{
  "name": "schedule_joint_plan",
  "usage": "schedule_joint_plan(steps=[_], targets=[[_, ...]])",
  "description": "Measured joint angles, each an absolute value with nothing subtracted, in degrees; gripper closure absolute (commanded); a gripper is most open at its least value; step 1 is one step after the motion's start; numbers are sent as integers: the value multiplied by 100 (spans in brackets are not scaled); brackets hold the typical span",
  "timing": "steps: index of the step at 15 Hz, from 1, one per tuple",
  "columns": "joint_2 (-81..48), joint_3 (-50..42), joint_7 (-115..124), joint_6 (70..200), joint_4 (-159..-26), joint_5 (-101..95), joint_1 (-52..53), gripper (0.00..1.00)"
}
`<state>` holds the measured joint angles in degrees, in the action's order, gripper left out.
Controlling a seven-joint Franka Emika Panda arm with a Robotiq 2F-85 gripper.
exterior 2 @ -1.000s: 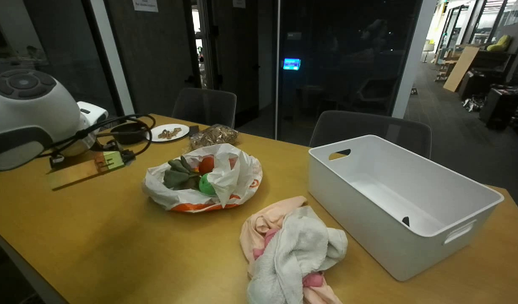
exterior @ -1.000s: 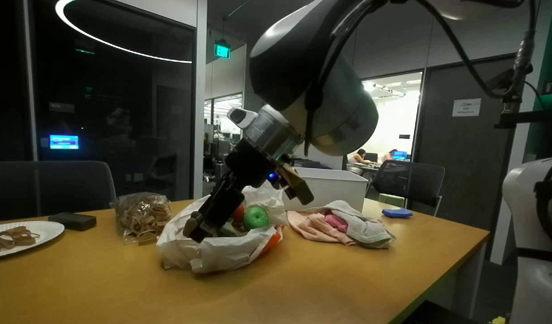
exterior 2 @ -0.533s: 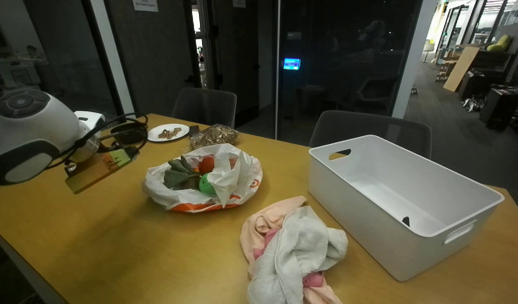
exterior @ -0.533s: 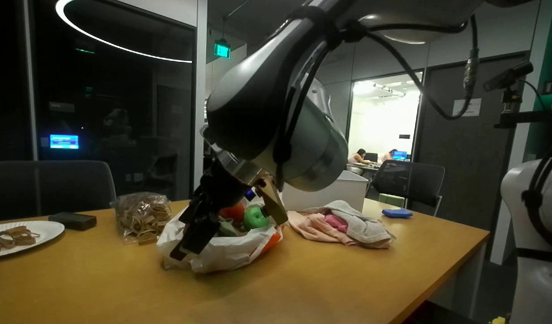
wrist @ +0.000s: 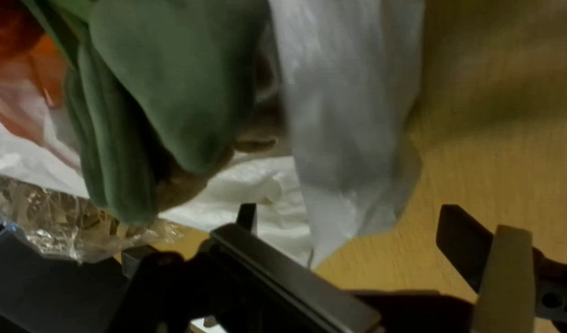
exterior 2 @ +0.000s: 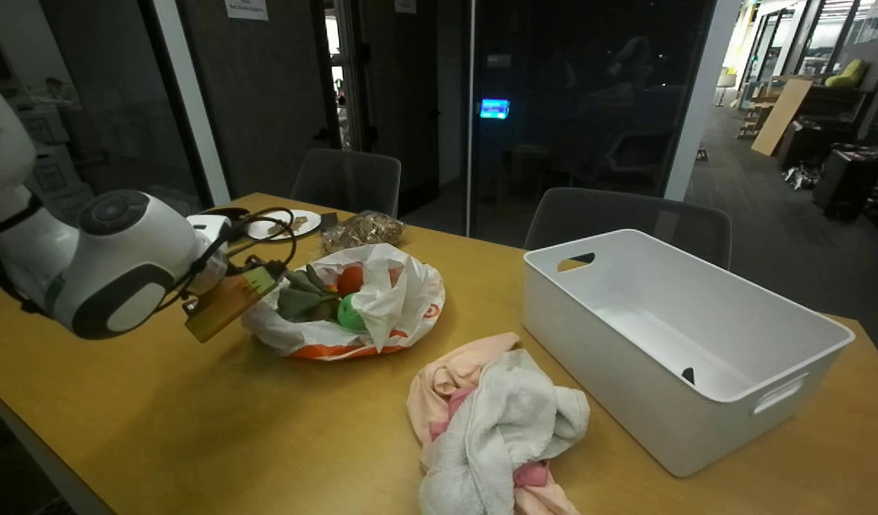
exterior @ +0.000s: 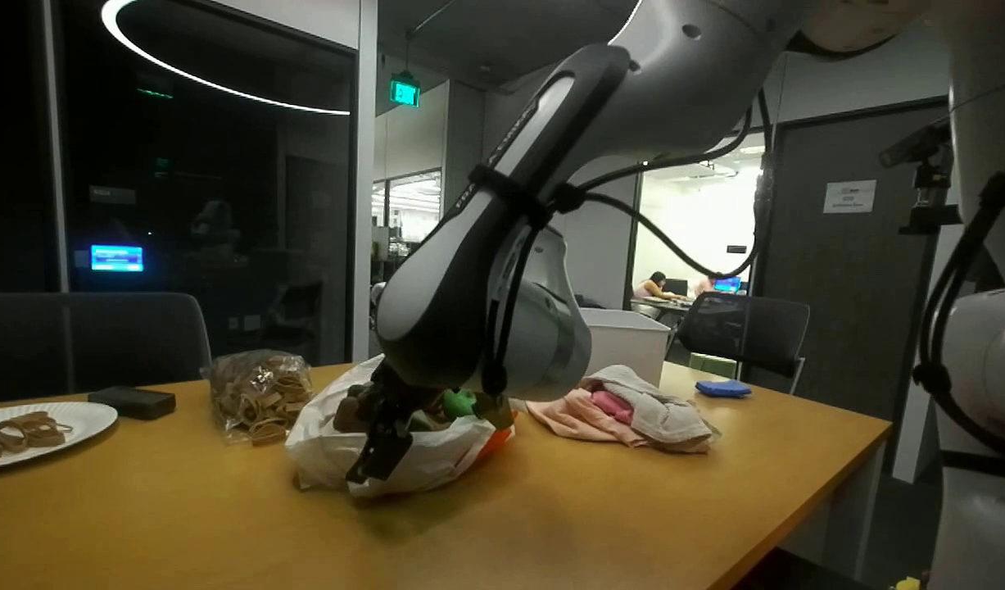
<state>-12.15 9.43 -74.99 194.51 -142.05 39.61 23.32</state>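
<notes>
In the wrist view, the gripper [wrist: 350,226] has its fingers [wrist: 463,245] spread wide. The white bag [wrist: 343,115] is at twelve o'clock; its edge shows between them. Floppy green leaves [wrist: 172,78] lie in the bag at ten o'clock. In an exterior view, the bag sits on the table [exterior 2: 303,429], a gray towel [exterior 2: 510,408] at four o'clock.

We see thin, crinkled plastic in the white bag [wrist: 345,120] and matt, felt-like cloth in the green flaps [wrist: 172,78]. To us the bin [exterior 2: 603,357] looks smooth plastic, the grey towel [exterior 2: 510,408] rough terry, the table [exterior 2: 288,436] wood-grained.
</notes>
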Motion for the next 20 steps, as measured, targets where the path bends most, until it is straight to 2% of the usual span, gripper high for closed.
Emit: schedule_joint_plan(steps=[1,2,10,12,14,15,17,20], targets=[[-1331,832,-7541,19488,-14156,3961,2332,9],[-1435,731,-7570,19501,-14112,3960,2332,25],[-1507,675,-7502,19418,-13962,3961,2333,88],[-1356,720,-7447,19285,-13961,3961,2332,95],[-1145,724,-7440,19100,-13962,3961,2318,96],[-1042,723,-7440,19009,-13962,3962,2301,92],[-862,721,-7215,18895,-13986,3622,2207,91],[-663,721,-5988,18806,-14011,2095,1907,91]])
